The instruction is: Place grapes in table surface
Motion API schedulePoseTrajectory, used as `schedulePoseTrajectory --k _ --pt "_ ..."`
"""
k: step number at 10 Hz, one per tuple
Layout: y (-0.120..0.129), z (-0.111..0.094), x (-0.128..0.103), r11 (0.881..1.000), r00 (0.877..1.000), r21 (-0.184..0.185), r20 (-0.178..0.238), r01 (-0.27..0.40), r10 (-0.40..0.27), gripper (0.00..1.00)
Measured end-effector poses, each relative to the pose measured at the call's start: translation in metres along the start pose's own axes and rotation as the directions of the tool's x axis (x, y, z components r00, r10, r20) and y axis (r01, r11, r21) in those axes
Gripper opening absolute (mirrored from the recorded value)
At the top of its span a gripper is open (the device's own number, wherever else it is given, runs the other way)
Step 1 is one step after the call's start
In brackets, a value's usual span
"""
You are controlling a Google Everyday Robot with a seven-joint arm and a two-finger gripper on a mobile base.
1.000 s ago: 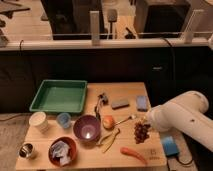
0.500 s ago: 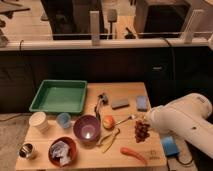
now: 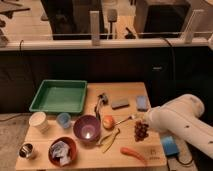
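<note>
The grapes [image 3: 141, 130] are a dark purple-red cluster at the right side of the light wooden table surface [image 3: 125, 94]. They hang at the tip of my white arm, which comes in from the right. My gripper [image 3: 144, 123] is right at the top of the bunch; the arm's white casing hides its fingers. I cannot tell whether the grapes rest on the wood or hang just above it.
A green tray [image 3: 59, 96] lies at the back left. A purple bowl [image 3: 86, 128], an apple [image 3: 108, 121], a banana peel [image 3: 111, 139] and a carrot [image 3: 133, 154] lie near the grapes. Cups [image 3: 39, 121] stand at left; blue objects [image 3: 142, 102] at right.
The arm has shifted very slightly; the grapes stay at about the same spot on the right side of the table.
</note>
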State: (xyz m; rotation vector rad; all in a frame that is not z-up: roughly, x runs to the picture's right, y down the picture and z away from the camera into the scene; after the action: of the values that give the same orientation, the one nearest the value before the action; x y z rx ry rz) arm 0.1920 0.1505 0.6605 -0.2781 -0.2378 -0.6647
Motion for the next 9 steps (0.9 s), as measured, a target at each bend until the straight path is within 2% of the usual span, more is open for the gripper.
schedulePoseTrajectory --k 5,7,9 --pt "0.001 0.047 0.027 0.997 0.997 -0.067 0.07 -0.038 0.043 0.0" --pt "0.008 0.077 0.036 0.99 0.993 -0.125 0.099 -0.058 0.07 0.0" --pt "0.016 0.099 0.034 0.982 0.989 -0.179 0.121 -0.064 0.087 0.0"
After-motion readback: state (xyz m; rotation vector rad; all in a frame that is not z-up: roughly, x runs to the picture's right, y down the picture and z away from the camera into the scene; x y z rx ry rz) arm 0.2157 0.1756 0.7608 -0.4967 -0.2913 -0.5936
